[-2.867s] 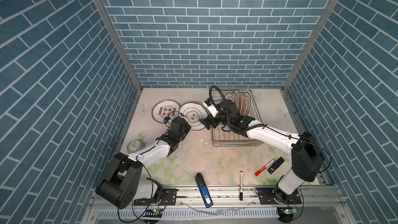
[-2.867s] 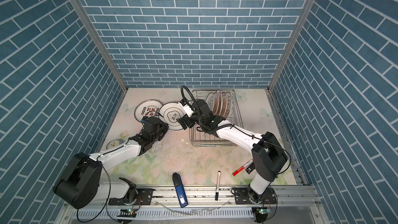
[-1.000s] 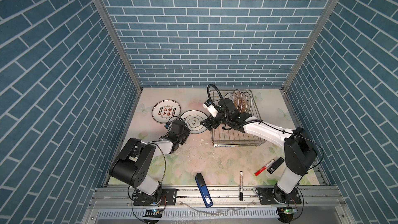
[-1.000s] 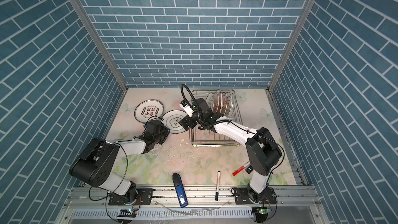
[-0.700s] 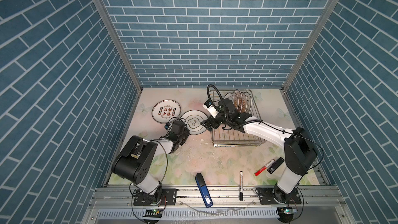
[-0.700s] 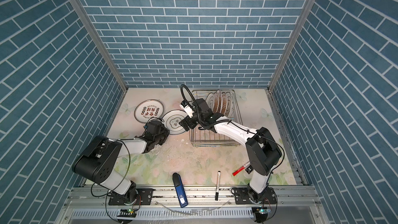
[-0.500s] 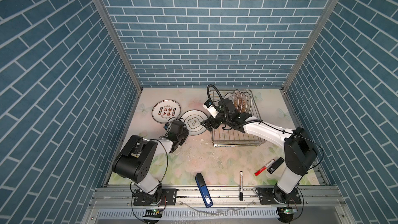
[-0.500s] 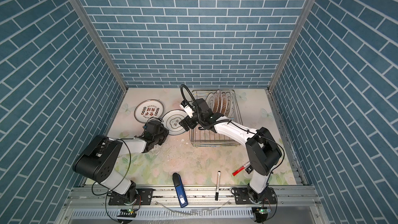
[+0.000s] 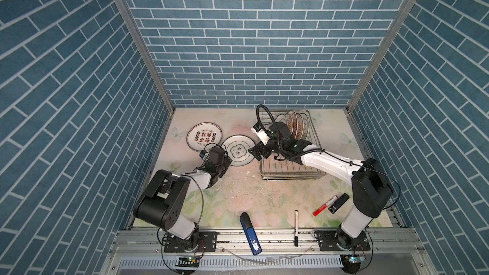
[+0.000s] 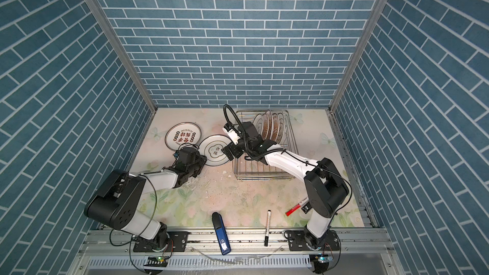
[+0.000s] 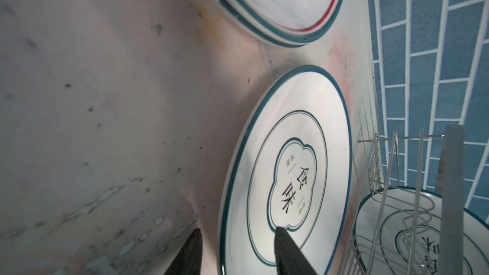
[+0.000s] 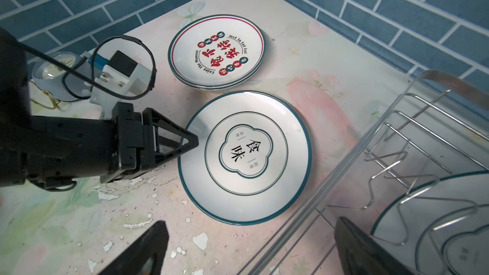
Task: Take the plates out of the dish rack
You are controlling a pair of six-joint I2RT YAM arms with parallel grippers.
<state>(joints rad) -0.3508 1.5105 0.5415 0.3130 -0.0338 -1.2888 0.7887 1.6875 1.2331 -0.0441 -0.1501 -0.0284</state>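
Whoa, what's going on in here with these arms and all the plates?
The wire dish rack is partly filled. The left pincer sits at the rim of the emblem plate, which lies flat on the table; it is open around the edge, not clamped. The right pincer hovers wide open and empty beside the rack. A small stack of red-lettered plates lies flat nearby, and several plates stand upright in the rack.

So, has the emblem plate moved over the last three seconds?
Yes. The emblem plate has shifted slightly toward the front edge of the table, measured against the red-character plates, which stayed put.
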